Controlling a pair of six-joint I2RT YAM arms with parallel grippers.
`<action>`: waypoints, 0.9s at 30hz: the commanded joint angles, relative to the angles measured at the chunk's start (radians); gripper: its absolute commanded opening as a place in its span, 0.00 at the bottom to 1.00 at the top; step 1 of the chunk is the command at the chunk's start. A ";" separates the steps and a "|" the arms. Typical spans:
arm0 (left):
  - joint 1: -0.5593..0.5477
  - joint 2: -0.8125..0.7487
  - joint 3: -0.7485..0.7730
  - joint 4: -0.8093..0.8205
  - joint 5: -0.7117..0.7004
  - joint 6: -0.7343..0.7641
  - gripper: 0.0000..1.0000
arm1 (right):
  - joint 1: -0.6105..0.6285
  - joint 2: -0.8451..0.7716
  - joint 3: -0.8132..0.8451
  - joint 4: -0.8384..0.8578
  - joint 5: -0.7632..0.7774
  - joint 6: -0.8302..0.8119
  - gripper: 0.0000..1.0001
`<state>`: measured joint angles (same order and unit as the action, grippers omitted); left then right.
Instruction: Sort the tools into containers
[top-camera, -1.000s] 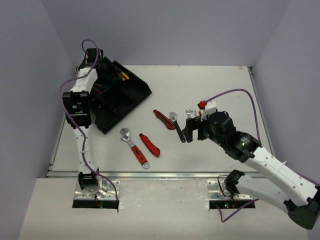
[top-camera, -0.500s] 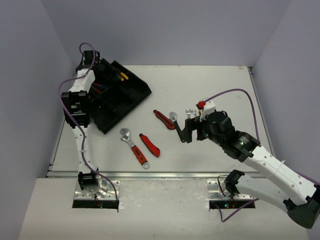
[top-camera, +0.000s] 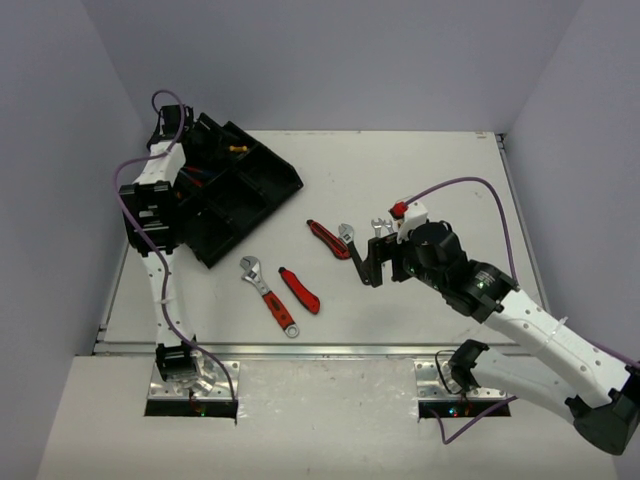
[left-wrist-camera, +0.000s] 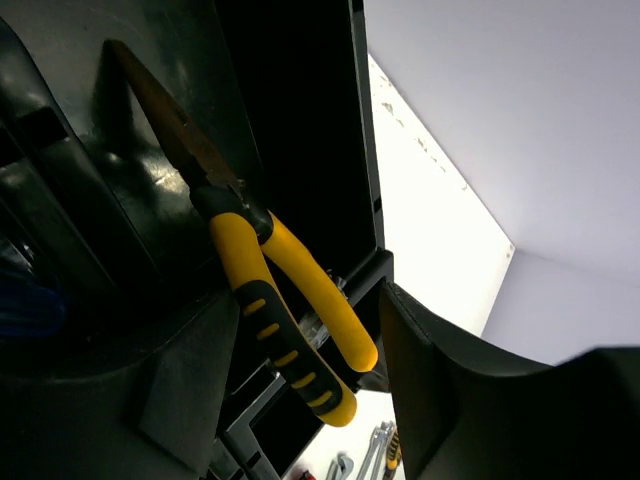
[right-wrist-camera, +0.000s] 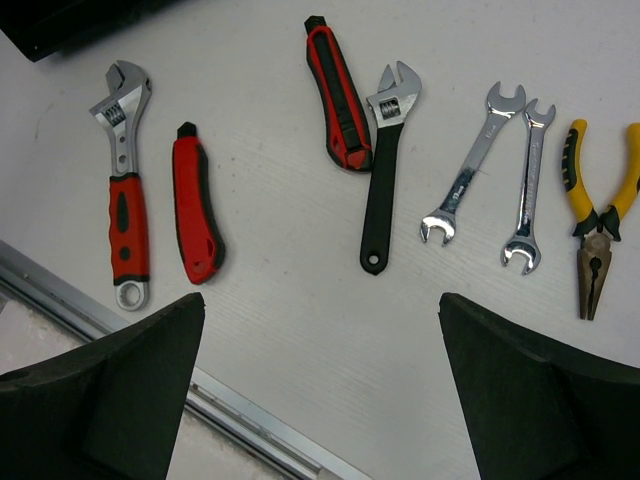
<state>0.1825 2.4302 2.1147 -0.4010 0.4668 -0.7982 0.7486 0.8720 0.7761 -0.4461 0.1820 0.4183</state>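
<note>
White bench (top-camera: 430, 170), lavender walls. Compared with 1 s ago, the left tool (top-camera: 196, 138) has drawn back toward the far-left corner of the black plastic divided tray (top-camera: 250, 200). Its fingers stand apart with nothing held. Yellow-handled long-nose pliers (left-wrist-camera: 290, 320) lie loose in a far compartment of that tray, so that piece looks delivered and the left arm appears to be clearing out.

The right tool (right-wrist-camera: 320, 300) has crept slightly left. It hovers, fingers spread wide and empty, above the unsorted row:
- red-handled adjustable wrench (right-wrist-camera: 125, 200)
- red utility knife (right-wrist-camera: 195, 215)
- second red utility knife (right-wrist-camera: 338, 95)
- black-handled adjustable wrench (right-wrist-camera: 385, 170)
- 2 silver open-ended spanners (right-wrist-camera: 470, 165)
- second yellow-handled pliers (right-wrist-camera: 598, 215)

All 7 rest on the bench, well apart from the tray. Judgement: 1 drop is just finished and 7 are left in view. The right arm seems to be lining up the next pick, likely the black-handled wrench almost directly below it. What else lies in the tray cannot be made out.
</note>
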 joint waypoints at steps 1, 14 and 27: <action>0.011 -0.045 -0.012 0.032 0.013 0.010 0.62 | -0.003 0.011 0.008 0.047 0.001 -0.004 0.99; 0.000 -0.527 -0.263 0.083 -0.003 0.069 1.00 | -0.212 0.253 0.101 0.027 -0.071 0.059 0.99; -0.240 -1.445 -1.210 0.248 -0.162 0.123 1.00 | -0.549 0.677 0.308 -0.088 -0.087 -0.177 0.94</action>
<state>0.0236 1.1052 1.0731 -0.1816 0.3558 -0.7187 0.2839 1.4325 1.0085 -0.4856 0.1320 0.3339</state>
